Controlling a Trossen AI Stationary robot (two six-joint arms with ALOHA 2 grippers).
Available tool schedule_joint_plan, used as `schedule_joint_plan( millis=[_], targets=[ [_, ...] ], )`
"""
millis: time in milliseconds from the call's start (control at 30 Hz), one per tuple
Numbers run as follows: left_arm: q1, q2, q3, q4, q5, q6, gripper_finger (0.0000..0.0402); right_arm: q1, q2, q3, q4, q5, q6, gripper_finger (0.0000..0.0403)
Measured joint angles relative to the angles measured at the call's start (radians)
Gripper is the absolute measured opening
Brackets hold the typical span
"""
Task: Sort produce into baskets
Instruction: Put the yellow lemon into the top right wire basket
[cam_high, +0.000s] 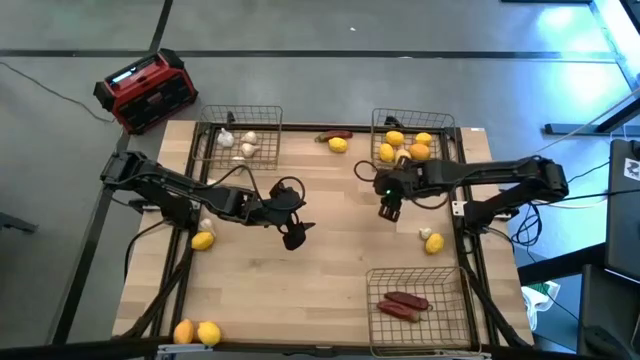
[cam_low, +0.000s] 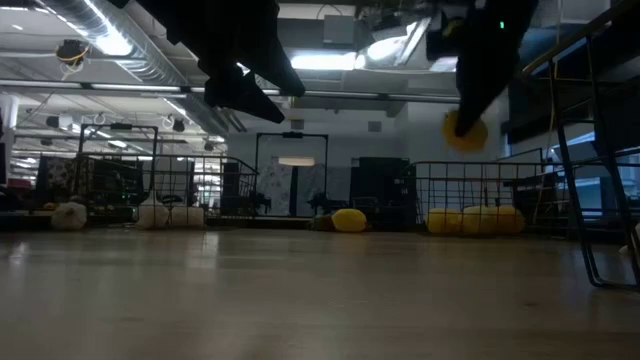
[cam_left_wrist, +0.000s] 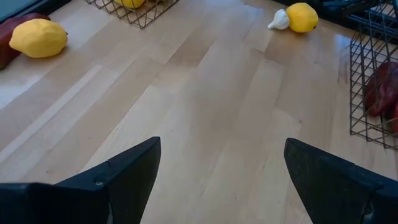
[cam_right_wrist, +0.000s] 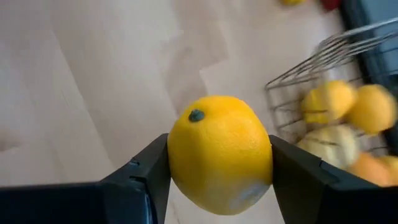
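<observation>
Holding an orange tight between the two fingers of the right gripper (cam_high: 389, 209), up off the table, just in front of the fruit basket (cam_high: 455, 135) at the back right, with the left gripper (cam_high: 293, 234) empty, wide open, farther away.

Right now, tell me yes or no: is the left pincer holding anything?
No, the left pincer stands wide open over bare table, with nothing between its fingers.
</observation>
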Motion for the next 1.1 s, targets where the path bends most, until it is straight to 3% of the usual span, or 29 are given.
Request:
schedule_joint_plan(
  millis=[200, 367, 733, 933, 1100],
  targets=[
    [0.006, 0.0, 0.0, 0.0, 0.0, 0.003, 0.0337, -0.007, -0.027, 0.11, -0.116, 0.145, -0.053, 0.021],
    [0.005, 0.0, 0.0, 0.002, 0.0, 0.003, 0.0337, -0.079, -0.051, 0.152, -0.182, 0.174, -0.083, 0.021],
    [0.006, 0.0, 0.0, 0.002, 0.0, -0.001, 0.0337, -0.443, -0.062, 0.154, -0.235, 0.172, -0.185, 0.021],
    [0.005, 0.0, 0.0, 0.002, 0.0, -0.003, 0.0337, -0.693, -0.062, 0.136, -0.212, 0.044, -0.18, 0.021],
    [0.005, 0.0, 0.0, 0.002, 0.0, 0.0, 0.0337, -0.836, -0.062, 0.049, -0.134, -0.063, -0.181, 0.021]
  ],
)
